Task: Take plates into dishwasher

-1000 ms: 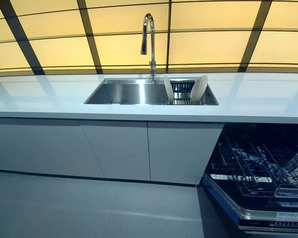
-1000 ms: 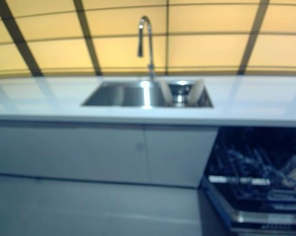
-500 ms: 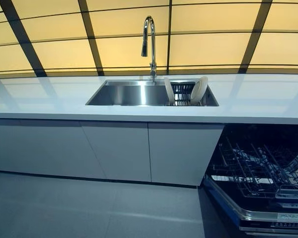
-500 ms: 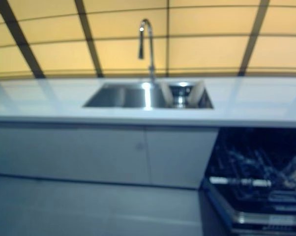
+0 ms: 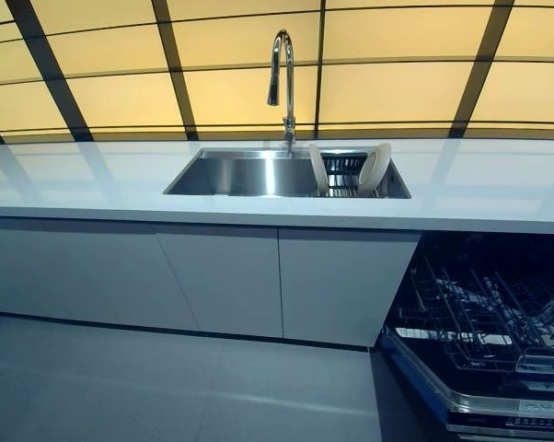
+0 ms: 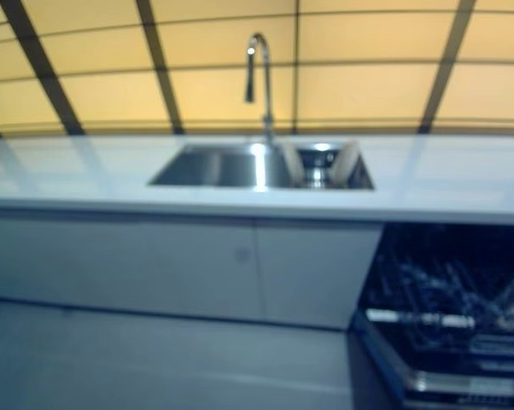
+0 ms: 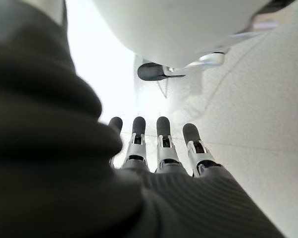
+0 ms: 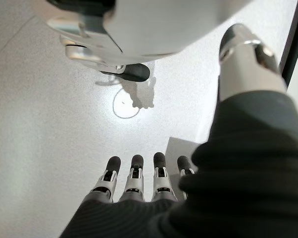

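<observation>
Currently I read my left hand [image 7: 159,148] and right hand [image 8: 139,181] with fingers straight, holding nothing; plates [image 5: 374,168] stand in the sink rack [image 5: 343,172].

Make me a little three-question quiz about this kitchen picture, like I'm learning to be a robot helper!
1. True or false: the plates already sit in the dishwasher.
2. Where do the plates stand? A) on the floor B) in the rack at the right end of the sink C) on the counter beside the faucet
3. Fill in: the left hand and right hand each hold ____.

Key:
1. False; they stand on edge in the sink's rack, and the dishwasher, at lower right, is open.
2. B
3. Nothing; their fingers are straight, pointing down at the floor.
</observation>
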Robot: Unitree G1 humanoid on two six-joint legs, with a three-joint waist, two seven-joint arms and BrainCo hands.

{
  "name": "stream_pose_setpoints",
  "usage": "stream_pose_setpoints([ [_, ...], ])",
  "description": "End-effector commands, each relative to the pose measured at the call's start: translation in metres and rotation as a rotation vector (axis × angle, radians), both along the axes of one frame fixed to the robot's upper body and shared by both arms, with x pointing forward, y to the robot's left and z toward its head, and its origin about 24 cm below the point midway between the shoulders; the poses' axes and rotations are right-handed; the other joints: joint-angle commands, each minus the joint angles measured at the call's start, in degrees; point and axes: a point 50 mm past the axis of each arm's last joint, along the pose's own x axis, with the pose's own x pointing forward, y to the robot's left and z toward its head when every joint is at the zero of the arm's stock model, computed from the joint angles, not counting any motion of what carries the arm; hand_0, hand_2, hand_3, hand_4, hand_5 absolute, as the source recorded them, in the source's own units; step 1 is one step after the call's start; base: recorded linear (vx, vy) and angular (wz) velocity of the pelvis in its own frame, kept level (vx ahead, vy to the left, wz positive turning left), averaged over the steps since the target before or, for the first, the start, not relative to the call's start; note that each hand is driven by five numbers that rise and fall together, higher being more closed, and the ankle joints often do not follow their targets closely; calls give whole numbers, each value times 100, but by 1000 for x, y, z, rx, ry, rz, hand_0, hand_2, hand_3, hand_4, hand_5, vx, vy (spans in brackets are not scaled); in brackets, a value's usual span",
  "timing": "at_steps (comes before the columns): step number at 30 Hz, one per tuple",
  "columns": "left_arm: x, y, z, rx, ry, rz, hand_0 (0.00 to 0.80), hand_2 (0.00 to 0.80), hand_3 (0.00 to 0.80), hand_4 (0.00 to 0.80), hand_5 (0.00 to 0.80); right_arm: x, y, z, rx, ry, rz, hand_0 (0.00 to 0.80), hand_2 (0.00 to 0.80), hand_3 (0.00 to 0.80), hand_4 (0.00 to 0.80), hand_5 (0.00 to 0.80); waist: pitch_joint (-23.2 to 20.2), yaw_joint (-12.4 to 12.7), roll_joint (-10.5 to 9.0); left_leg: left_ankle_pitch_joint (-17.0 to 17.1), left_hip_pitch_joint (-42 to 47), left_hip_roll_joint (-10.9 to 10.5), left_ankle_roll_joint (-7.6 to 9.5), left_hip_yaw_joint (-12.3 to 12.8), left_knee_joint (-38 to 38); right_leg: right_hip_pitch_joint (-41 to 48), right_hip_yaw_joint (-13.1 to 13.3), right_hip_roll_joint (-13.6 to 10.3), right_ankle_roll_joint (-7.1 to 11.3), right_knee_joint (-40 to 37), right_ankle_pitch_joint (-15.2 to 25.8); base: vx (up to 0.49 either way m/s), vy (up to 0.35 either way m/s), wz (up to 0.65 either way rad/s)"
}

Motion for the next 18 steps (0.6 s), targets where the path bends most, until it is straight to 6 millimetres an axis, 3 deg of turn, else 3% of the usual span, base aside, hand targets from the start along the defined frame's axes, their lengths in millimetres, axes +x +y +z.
stream_pose_setpoints([
  [1,23,-10,1,28,-12,-83,0,0,0,0,0,32,9,4,24,-53,33,0,0,0,0,0,266,128,-151,-483,280,-385,545,127,23,-119,142,142,126,415,-349,12,-123,4],
  [4,27,-11,2,38,-18,-6,0,0,0,0,0,36,8,5,37,-44,35,0,0,0,0,0,403,118,-234,-626,128,-328,525,218,545,-215,202,128,-6,692,-484,-8,-110,3],
  [5,28,-10,3,40,-20,12,0,0,0,0,0,36,7,5,36,-42,32,0,0,0,0,0,476,124,-293,-769,-62,-297,508,309,1049,-234,215,100,-65,775,-513,-44,-149,0],
  [7,28,-11,2,44,-36,98,0,0,0,0,0,34,4,5,39,-29,5,0,0,0,0,0,730,161,-386,-565,-939,-179,430,390,2793,-251,227,136,-234,932,-514,-49,-178,16],
  [8,27,-11,2,38,-37,111,0,0,0,0,0,33,3,5,39,-28,-1,0,0,0,0,0,768,171,-384,-476,-1135,-165,407,400,3108,-249,226,158,-261,947,-499,-31,-140,36],
  [9,23,-14,1,4,-24,205,0,0,0,0,0,29,-1,5,33,-13,-16,0,0,0,0,0,912,206,-336,-156,-1692,-203,319,348,3668,-231,258,246,-299,966,-421,-4,-56,26],
  [11,15,-15,-1,3,-17,234,0,0,0,0,0,24,-6,5,22,0,-39,0,0,0,0,0,1033,226,-238,321,-1823,-405,111,371,2741,-141,342,303,-202,897,-297,111,11,-3],
  [12,9,-14,-2,12,-14,235,0,0,0,0,0,20,-8,4,21,7,-51,0,0,0,0,0,1047,189,-184,671,-1637,-401,22,435,1526,-86,338,349,-164,871,-299,250,54,-14],
  [14,3,-14,-3,16,-13,245,0,0,0,0,0,15,-10,4,21,17,-47,0,0,0,0,0,1048,164,-59,1113,-1579,-473,-127,-18,23,5,380,505,-135,930,-350,319,80,-2],
  [15,0,-16,-3,13,-11,249,0,0,0,0,0,13,-12,4,14,11,-46,0,0,0,0,0,1035,163,-28,1035,-1814,-539,-166,-331,23,40,479,564,-130,951,-365,324,87,11],
  [18,-4,-22,-5,-10,-12,270,0,0,0,0,0,14,-16,5,13,-3,-57,0,0,0,0,0,1014,188,19,1055,-1793,-545,-105,-409,23,96,663,582,-142,1125,-578,303,96,-8],
])
